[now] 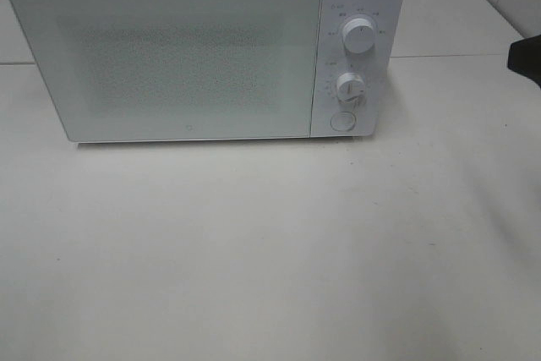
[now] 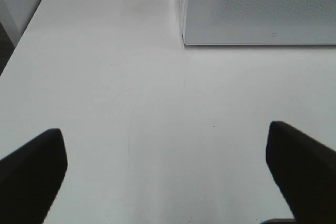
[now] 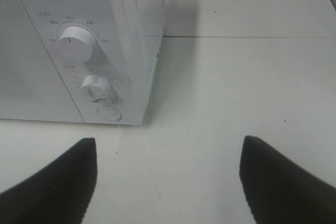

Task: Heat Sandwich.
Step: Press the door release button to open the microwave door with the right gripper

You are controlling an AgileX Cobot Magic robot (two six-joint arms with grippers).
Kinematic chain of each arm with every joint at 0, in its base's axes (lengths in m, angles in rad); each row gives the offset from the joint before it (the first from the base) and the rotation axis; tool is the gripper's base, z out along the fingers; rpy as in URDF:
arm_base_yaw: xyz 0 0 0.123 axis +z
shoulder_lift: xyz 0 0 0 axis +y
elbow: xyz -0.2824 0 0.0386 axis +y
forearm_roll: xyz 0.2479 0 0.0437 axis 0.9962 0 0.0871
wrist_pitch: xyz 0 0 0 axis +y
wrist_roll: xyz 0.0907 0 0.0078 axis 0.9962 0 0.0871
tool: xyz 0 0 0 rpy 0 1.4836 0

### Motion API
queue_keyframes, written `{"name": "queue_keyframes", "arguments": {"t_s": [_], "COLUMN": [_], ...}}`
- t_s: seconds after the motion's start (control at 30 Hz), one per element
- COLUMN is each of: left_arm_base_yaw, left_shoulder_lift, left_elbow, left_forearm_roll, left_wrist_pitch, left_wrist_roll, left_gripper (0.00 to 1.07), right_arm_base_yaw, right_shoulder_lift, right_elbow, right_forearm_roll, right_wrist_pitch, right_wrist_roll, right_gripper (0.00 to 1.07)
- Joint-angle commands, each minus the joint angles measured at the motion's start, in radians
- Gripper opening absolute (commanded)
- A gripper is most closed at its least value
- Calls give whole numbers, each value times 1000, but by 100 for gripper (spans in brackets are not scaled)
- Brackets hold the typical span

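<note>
1. My left claw point(image 2: 163, 132): jaws wide apart, nothing between them, over the white table point(image 2: 105, 77), near side of the microwave point(image 2: 252, 9)
2. My right claw point(image 3: 168, 141): jaws apart, empty, facing upper knob point(image 3: 73, 43), lower knob point(image 3: 94, 85) and round button point(image 3: 108, 113)
3. Microwave door point(image 1: 169, 52) shut
4. Sandwich: in no view, cannot tell where

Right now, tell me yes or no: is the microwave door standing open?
No, the microwave door sits shut, its edge flush with the control panel beside it in the high view.
</note>
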State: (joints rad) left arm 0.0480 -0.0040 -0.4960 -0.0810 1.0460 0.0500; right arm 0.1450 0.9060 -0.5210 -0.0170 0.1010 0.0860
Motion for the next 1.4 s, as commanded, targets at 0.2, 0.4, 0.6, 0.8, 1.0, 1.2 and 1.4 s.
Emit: {"name": "queue_keyframes", "arguments": {"t_s": [0.2,0.4,0.6,0.8,1.0,1.2,1.4], "left_arm_base_yaw": [-6,-6,-6,-6,-6,-6,-6], "left_shoulder_lift": [-24,-24,-24,-24,-24,-24,-24], "left_elbow": [2,2,2,2,2,2,2], "left_forearm_roll": [-8,-8,-8,-8,-8,-8,-8], "left_wrist_pitch": [-10,-10,-10,-10,-10,-10,-10], "left_wrist_roll": [0,0,0,0,0,0,0], "left_gripper": [98,98,98,98,98,98,98], "right_arm_base_yaw": [-5,-5,-3,-3,15,187,338], "right_shoulder_lift": [105,169,252,313,372,470,577], "right_elbow": [113,209,270,291,291,291,291], "right_forearm_roll": [3,4,107,163,207,361,506], "right_wrist_pitch": [-340,-626,-807,-886,-897,-1008,-1142], "right_wrist_roll": [12,-3,-67,-86,-86,-221,-268], "right_gripper": [74,74,74,74,74,74,74]}}
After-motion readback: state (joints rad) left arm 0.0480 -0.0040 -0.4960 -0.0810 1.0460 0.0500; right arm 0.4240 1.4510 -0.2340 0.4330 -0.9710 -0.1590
